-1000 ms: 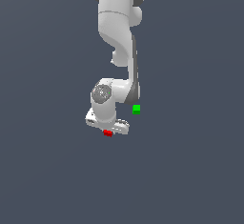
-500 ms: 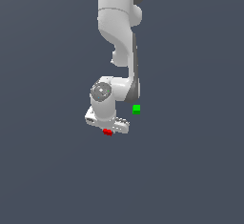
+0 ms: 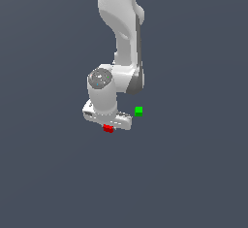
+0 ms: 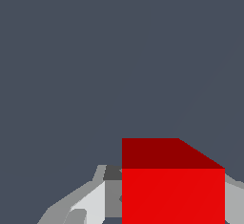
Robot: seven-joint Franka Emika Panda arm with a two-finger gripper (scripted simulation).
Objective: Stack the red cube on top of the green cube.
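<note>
My claw (image 3: 108,126) is clamped on the red cube (image 3: 108,128), a finger (image 4: 90,201) pressed to its side, and the green cube (image 3: 138,111) sits near it toward the exterior view's right, apart.

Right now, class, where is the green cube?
In the exterior view, the green cube sits on the grey floor, apart from and to the right of the tool, slightly above the red cube. The wrist view does not show it.

No readable text, labels, brand names, numbers or signs appear on anything in either the exterior view or the wrist view.
</note>
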